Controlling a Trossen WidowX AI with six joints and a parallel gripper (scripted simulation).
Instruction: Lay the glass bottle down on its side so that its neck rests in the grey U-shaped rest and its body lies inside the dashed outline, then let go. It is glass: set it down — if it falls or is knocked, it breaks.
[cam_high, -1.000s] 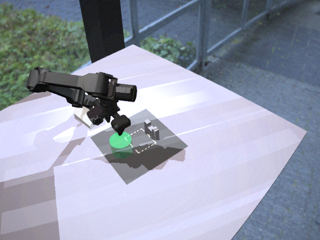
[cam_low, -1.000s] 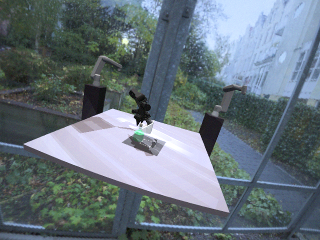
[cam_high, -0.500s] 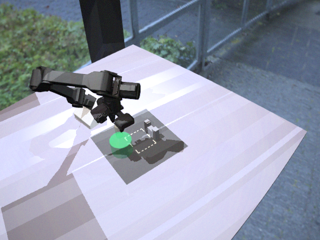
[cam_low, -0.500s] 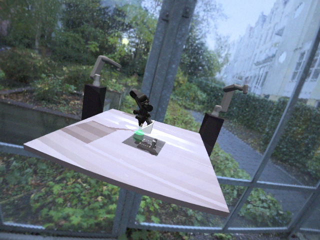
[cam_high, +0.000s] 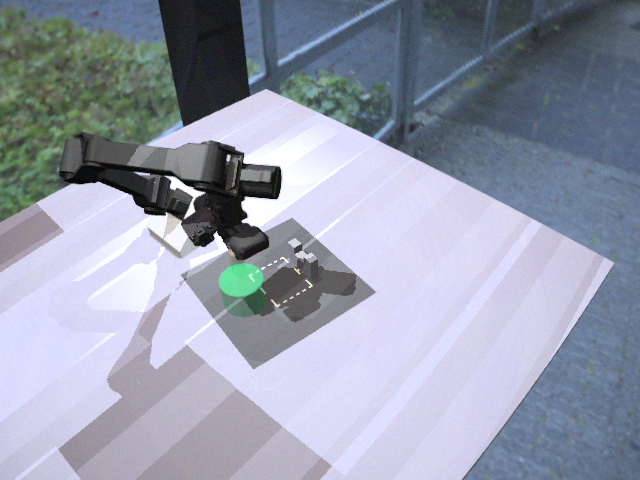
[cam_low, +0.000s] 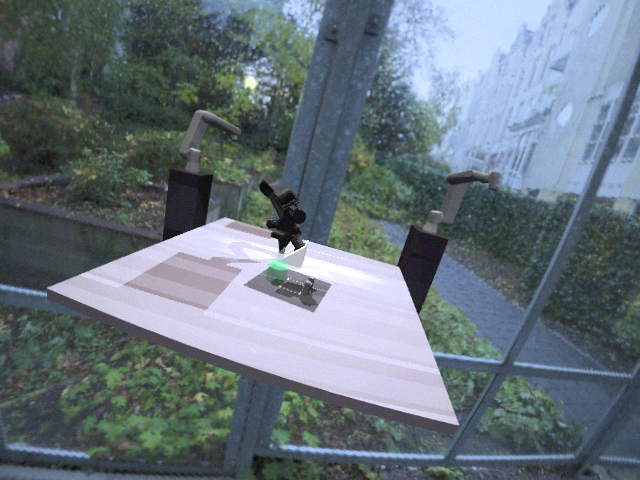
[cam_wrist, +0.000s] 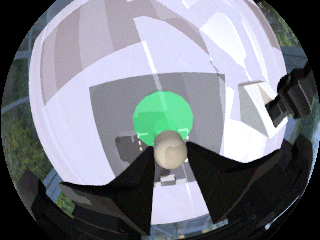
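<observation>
Green bottle upright in our grip

We have our gripper (cam_high: 238, 254) (cam_low: 281, 251) (cam_wrist: 170, 148) closed on the neck of the bottle (cam_high: 241, 290) (cam_low: 278, 271) (cam_wrist: 163, 112), which stands on the grey mat (cam_high: 253, 346) (cam_low: 315, 305) (cam_wrist: 112, 102). Beside it lies the dashed outline (cam_high: 294, 295); at the outline's far side sits the grey rest (cam_high: 310, 264) (cam_low: 310, 285) (cam_wrist: 168, 179). A pale block (cam_high: 168, 238) (cam_low: 297, 256) (cam_wrist: 255, 105) stands near the mat.

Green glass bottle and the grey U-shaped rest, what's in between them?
The dashed outline on the dark grey mat, partly shadowed; the top view shows this.
</observation>
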